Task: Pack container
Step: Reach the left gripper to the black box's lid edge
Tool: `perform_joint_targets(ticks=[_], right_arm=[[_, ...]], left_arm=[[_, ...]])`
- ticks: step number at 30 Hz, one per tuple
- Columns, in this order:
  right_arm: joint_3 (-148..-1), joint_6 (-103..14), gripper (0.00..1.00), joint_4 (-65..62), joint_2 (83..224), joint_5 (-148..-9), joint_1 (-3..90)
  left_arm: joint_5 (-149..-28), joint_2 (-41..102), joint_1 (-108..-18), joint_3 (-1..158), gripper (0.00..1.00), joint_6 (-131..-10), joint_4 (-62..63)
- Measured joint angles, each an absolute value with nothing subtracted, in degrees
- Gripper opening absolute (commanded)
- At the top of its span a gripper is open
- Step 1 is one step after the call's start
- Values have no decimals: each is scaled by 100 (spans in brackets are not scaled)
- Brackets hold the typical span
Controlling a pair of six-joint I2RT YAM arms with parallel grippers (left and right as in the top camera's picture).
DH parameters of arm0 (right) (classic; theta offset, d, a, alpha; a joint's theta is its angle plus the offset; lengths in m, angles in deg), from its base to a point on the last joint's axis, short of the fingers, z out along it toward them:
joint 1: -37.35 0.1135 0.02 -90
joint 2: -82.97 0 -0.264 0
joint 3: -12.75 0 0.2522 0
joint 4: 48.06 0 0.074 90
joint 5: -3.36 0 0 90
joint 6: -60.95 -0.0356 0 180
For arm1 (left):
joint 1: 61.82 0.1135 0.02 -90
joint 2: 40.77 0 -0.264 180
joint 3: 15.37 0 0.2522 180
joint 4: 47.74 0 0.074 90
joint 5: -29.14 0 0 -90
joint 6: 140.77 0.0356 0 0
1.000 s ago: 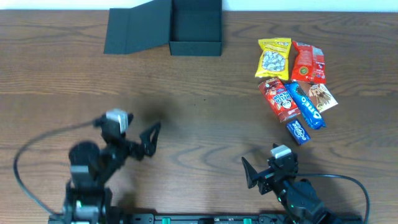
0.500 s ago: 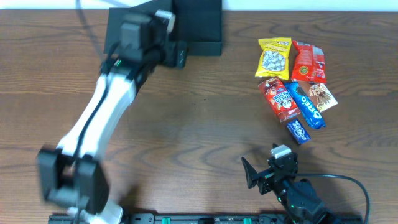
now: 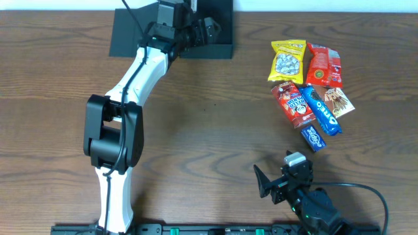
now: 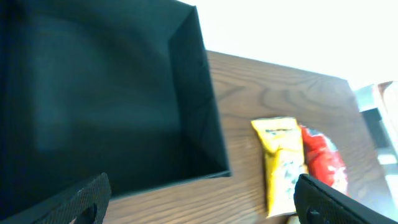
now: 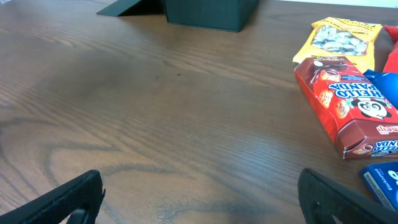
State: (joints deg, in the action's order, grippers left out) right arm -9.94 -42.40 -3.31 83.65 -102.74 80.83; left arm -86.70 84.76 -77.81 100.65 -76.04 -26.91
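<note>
The dark teal-green container (image 3: 222,49) stands open at the table's far edge, its flap lid (image 3: 134,32) lying flat to the left. Its inside is empty in the left wrist view (image 4: 93,93). My left gripper (image 3: 204,29) is open and empty, stretched out over the container's front wall. My right gripper (image 3: 271,183) is open and empty, low near the table's front edge, apart from the snacks. The container also shows far off in the right wrist view (image 5: 208,14).
Several snack packets lie at the right: a yellow packet (image 3: 288,60), a red packet (image 3: 324,65), a red Hello Panda box (image 3: 294,104), a blue Oreo pack (image 3: 321,109), a brown packet (image 3: 339,101) and a small blue packet (image 3: 313,138).
My left arm has swung from the table's front left out to the far edge and now reaches over the container. The right arm and the snacks have not moved.
</note>
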Motion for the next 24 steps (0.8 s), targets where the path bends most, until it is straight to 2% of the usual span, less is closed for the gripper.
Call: perform_joint_targets(ticks=[2,5,8,9,13,17,24], right_arm=[[-994,-4240,99,-331,8365,-10272,8083],[-994,-4240,99,-331,8363,-10274,8083],[-994,-4240,99,-331,8363,-10274,8083],[-994,-4240,99,-331,8363,-10272,8083],[-994,-4240,99,-331,8363,-10274,8083],[-994,-4240,99,-331,8365,-10272,8083],[-994,-4240,99,-331,8365,-10274,8083]], left_arm=[[-8668,8476,-7801,10078,98,-7941,-2650],[-8520,8476,-7807,10107,96,-8612,-2206],[-8273,8476,-7814,10120,100,-9169,-1666],[-8165,8476,-7821,10120,94,-9373,-1500],[-7652,8476,-7856,10120,90,-10083,-1172],[-7208,8476,-7875,10120,80,-10616,-1034],[-6751,8476,-7856,10120,76,-11073,-1008]])
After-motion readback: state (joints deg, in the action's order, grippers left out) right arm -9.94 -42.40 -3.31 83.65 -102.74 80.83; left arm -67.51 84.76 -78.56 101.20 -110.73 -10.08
